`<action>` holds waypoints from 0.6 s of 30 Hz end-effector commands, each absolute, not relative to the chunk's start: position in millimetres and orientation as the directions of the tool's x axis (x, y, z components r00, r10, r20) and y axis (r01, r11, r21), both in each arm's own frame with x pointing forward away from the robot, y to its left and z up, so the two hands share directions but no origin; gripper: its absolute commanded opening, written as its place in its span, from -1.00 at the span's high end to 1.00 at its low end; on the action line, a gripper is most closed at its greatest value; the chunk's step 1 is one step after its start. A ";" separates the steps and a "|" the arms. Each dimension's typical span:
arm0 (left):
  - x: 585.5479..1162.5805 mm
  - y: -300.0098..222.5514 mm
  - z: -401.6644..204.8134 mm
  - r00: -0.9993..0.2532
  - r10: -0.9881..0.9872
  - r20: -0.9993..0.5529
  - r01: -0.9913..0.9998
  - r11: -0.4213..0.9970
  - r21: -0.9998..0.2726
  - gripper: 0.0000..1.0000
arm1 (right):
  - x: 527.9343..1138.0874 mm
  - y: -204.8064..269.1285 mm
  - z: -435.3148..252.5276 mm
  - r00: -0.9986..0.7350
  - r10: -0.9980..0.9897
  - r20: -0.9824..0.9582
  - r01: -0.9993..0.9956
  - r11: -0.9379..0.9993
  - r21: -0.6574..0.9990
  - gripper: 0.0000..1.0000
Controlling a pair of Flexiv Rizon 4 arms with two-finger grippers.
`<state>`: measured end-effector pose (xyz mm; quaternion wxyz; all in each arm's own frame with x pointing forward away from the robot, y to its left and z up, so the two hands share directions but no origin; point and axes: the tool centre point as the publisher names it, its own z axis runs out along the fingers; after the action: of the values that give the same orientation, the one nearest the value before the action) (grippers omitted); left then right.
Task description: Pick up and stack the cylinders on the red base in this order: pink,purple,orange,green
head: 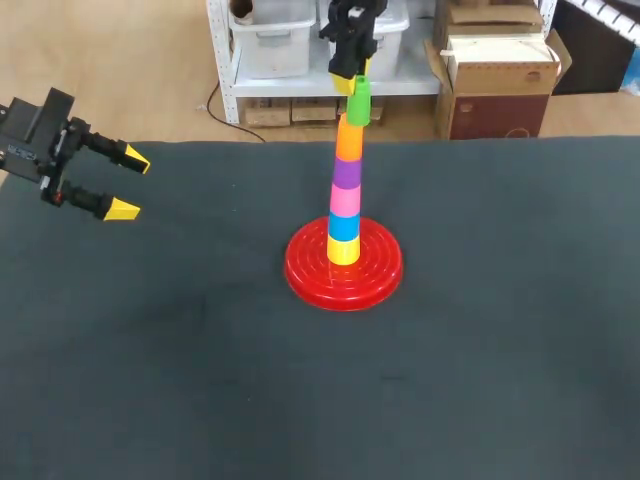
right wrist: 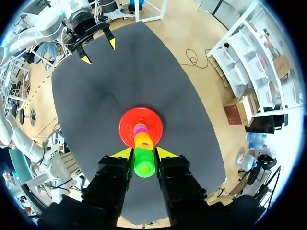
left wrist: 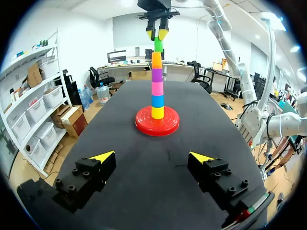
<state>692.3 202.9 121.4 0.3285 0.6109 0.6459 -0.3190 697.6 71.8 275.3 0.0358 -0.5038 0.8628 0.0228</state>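
Note:
The red base [head: 305,275] sits mid-table with a tower on it: yellow, blue, pink [head: 344,202], purple [head: 347,172], then orange [head: 349,140]. A green cylinder [head: 358,103] is at the top, leaning a little off the tower's line, its lower end at the orange one. My right gripper [head: 352,84] hangs straight above and is shut on the green cylinder [right wrist: 144,163], one yellow tip on each side. My left gripper [head: 128,183] is open and holds nothing at the table's far left, well away from the tower [left wrist: 157,79].
Dark cloth covers the table [head: 200,380] all round the base, with nothing else lying on it. The right arm comes down from above, over the tower.

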 end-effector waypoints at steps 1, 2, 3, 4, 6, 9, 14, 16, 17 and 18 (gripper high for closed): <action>692.0 203.8 120.7 -0.035 0.578 -0.815 0.999 0.049 -0.008 -1.00 | 708.2 76.9 275.6 -0.476 -0.876 -0.076 -0.879 0.476 0.018 1.00; 692.0 203.8 120.7 -0.035 0.578 -0.815 0.999 0.049 -0.008 -1.00 | 709.1 78.0 275.5 -0.471 -0.879 -0.075 -0.882 0.471 0.020 1.00; 692.0 203.8 120.7 -0.035 0.578 -0.815 0.999 0.049 -0.008 -1.00 | 709.8 79.3 275.4 -0.466 -0.882 -0.077 -0.885 0.466 0.023 1.00; 692.0 203.8 120.7 -0.035 0.578 -0.815 0.999 0.049 -0.008 -1.00 | 710.2 80.4 275.4 -0.463 -0.883 -0.078 -0.886 0.462 0.024 1.00; 692.0 203.8 120.7 -0.035 0.578 -0.815 0.999 0.049 -0.008 -1.00 | 709.6 82.6 275.6 -0.457 -0.886 -0.081 -0.889 0.456 0.027 1.00; 692.0 203.8 120.7 -0.035 0.578 -0.815 0.999 0.049 -0.008 -1.00 | 706.3 83.8 274.6 -0.458 -0.885 -0.082 -0.889 0.457 0.030 1.00; 692.0 203.8 120.7 -0.035 0.578 -0.815 0.999 0.049 -0.008 -1.00 | 699.7 85.7 271.7 -0.471 -0.878 -0.084 -0.882 0.469 0.038 1.00; 692.0 203.8 120.7 -0.035 0.578 -0.815 0.999 0.049 -0.008 -1.00 | 696.1 86.8 269.3 -0.478 -0.874 -0.088 -0.879 0.476 0.042 1.00; 692.0 203.8 120.7 -0.035 0.578 -0.815 0.999 0.049 -0.008 -1.00 | 694.0 87.1 267.5 -0.482 -0.871 -0.090 -0.876 0.480 0.045 1.00; 692.0 203.8 120.7 -0.035 0.578 -0.815 0.999 0.049 -0.008 -1.00 | 692.3 86.9 265.8 -0.487 -0.869 -0.090 -0.873 0.485 0.047 1.00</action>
<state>692.3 202.9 121.4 0.3285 0.6109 0.6459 -0.3190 698.5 89.3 270.6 0.0203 -0.5076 0.8603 0.0433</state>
